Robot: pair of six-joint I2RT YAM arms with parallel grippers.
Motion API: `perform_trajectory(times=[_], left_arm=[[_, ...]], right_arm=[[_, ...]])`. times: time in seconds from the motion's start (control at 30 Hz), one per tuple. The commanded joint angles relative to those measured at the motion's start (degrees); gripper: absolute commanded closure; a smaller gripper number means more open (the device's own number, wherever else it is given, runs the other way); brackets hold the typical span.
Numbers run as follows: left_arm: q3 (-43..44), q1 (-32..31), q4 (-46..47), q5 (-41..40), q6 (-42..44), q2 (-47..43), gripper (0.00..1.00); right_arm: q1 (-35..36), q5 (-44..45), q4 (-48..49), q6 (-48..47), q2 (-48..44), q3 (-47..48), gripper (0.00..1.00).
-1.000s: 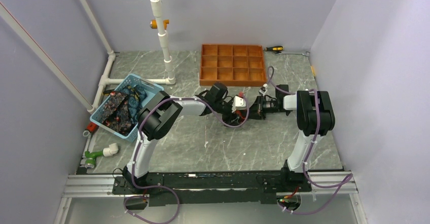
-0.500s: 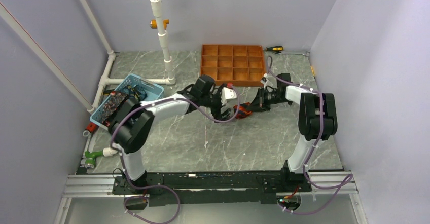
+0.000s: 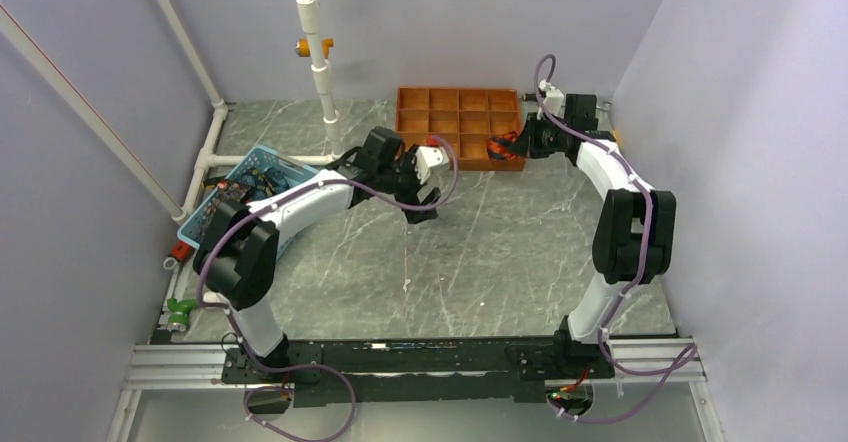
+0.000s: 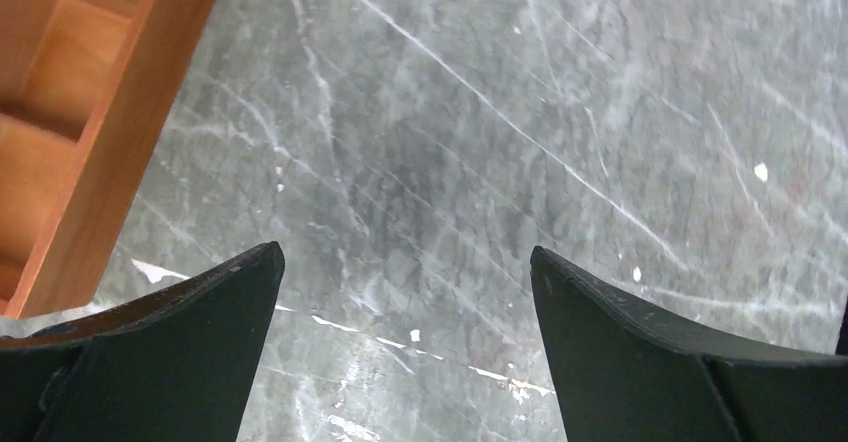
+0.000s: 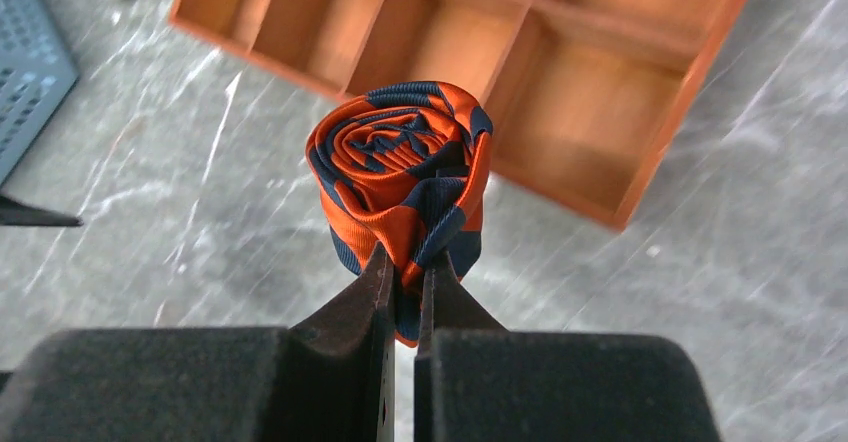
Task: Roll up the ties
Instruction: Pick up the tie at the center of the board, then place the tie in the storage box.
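The striped tie [image 5: 400, 177] is wound into a tight orange-and-dark rosette right at the tips of your right claw [image 5: 405, 270]. That claw is pinched almost fully together, its two fingers nipping the bottom edge of the roll, so the coil stands up above the fingertips with its spiral face toward the wrist camera. The roll is held clear of the table [image 4: 500, 112].

Just past the right claw's tips lies the orange-brown gridded tray [image 5: 688, 82]. From overhead, the tie hangs at the tray's near right corner. You cannot tell from these views whether it is over a compartment or only over the front wall.

Your left claw [image 4: 405, 272] is spread as wide as it goes and has hold of nothing. Only bare grey marble shows between its two dark fingers, and a corner of the tray sits off to the claw's left. The two claws are well apart, with the left one lower and nearer the arm bases.

The other ties [image 3: 215, 214] lie in a dark patterned heap in the blue basket [image 3: 265, 160], off to the left of the left claw beside that arm's elbow and partly hidden by it.
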Motion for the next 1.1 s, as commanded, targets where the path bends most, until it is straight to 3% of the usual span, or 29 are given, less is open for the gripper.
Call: perform_trajectory(times=[0.0,0.23,0.53,0.87,1.07], left_arm=[[7.07,3.16,-1.93,1.22,-9.35,2.81,0.0],[13.05,4.96,-2.62,-2.85,-10.59,7.37,0.01],[27.13,7.13,-6.58,-1.04,-11.98,16.1,0.01],[46.11,8.59,-7.04,5.8,-19.03,28.74,0.48],[49.23,8.42,-0.8,9.1,-25.77,32.94,0.64]], right_arm=[[-0.11,5.22,11.36,1.76,5.37,5.28,1.0],[3.84,6.96,15.64,6.33,11.94,10.55,1.0],[8.61,11.06,26.58,10.64,15.24,7.67,1.0],[12.67,22.67,31.22,8.61,16.96,2.62,1.0],[13.22,25.22,30.45,9.06,16.41,-0.52,1.0]])
